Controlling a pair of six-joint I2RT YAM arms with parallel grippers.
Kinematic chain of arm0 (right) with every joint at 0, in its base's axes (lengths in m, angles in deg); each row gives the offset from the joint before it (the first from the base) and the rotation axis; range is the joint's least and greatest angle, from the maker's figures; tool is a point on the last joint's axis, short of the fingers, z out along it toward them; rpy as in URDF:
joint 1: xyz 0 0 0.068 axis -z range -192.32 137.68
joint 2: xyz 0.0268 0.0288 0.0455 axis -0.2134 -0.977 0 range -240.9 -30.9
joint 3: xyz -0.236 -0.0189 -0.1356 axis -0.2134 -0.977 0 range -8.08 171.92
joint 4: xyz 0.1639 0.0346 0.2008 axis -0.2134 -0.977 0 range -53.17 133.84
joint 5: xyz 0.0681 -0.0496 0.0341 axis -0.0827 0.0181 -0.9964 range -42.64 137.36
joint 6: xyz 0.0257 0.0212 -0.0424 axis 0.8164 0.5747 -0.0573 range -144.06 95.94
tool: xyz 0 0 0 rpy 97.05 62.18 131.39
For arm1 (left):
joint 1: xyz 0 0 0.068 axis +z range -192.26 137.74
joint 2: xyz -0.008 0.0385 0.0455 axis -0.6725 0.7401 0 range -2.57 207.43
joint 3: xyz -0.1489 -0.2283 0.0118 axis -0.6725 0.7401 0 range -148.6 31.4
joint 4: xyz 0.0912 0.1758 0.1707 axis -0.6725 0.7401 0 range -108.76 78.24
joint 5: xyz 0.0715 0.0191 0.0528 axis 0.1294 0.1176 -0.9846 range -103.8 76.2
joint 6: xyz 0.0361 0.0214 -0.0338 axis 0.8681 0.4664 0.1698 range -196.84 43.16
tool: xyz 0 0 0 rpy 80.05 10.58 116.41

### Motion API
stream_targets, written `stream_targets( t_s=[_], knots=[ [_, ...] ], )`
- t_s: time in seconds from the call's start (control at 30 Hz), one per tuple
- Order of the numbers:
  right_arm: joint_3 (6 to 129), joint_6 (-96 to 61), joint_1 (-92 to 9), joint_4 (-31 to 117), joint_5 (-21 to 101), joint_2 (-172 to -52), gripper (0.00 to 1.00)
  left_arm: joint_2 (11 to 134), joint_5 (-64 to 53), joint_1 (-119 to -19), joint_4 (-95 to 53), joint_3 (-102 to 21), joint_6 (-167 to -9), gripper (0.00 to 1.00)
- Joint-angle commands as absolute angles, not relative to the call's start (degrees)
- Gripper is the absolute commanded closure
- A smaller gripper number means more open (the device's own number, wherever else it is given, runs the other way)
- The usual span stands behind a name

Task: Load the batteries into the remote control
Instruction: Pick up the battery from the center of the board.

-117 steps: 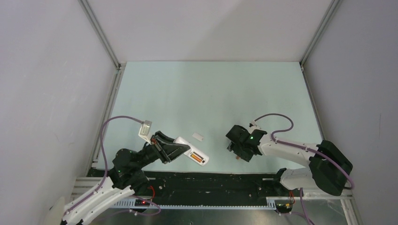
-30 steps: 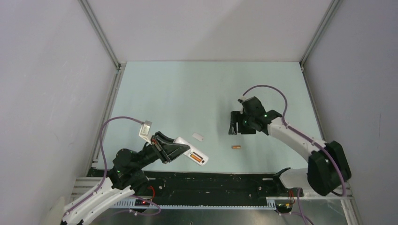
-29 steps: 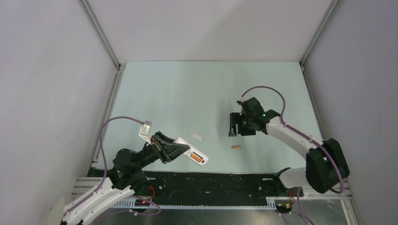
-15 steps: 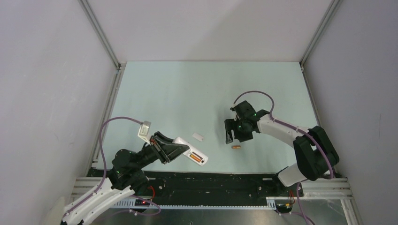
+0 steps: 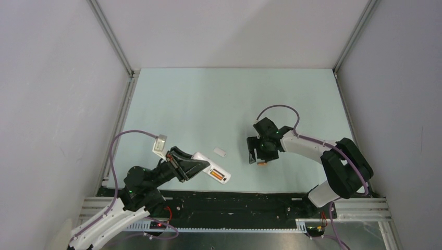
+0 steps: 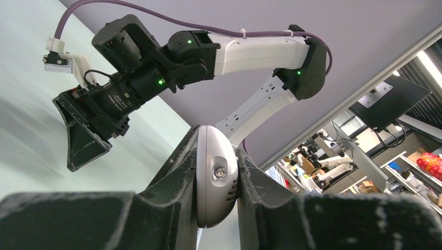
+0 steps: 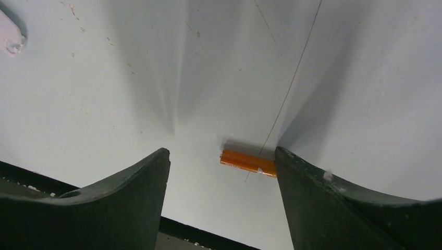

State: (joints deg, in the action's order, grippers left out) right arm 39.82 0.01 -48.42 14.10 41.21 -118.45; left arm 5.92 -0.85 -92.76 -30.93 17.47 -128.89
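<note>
— Entry one, remote control [image 5: 213, 171]?
— By the surface's [image 5: 208, 104] near edge, left of middle; clamped tight in the left pincer [image 5: 190, 165]; long axis slanting toward that edge, recess [image 5: 219, 175] up; held half hidden; orange inside too small to read.
— Entry two, loose battery [image 7: 248, 162]?
— Flat, lengthwise along the near edge, about midway; right pincer [image 7: 221, 161] gapes astride it, gripping nothing; half-hidden from above.

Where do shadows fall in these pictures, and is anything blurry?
Right wrist view: soft grey shadows fan over the table from the right claw; the battery is sharp. Left wrist view: the left claw looks soft up close. Top external view: even, glare-free light.
</note>
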Motion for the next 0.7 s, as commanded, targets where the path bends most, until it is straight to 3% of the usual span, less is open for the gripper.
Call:
stream_targets(
  t_s=[0.0,0.4,0.67],
  knots=[
    [37.6,4.2,-50.9,10.9,46.0,-117.4,0.22,5.6,-1.7,-92.8,-31.7,16.3,-129.0,1.00],
    [36.9,7.3,-55.8,6.3,51.4,-115.4,0.23,5.5,-1.6,-92.9,-31.8,16.4,-129.2,1.00],
    [36.9,7.5,-57.2,6.5,53.5,-116.5,0.37,6.4,-1.7,-92.8,-31.7,16.1,-129.1,1.00]
  ],
)
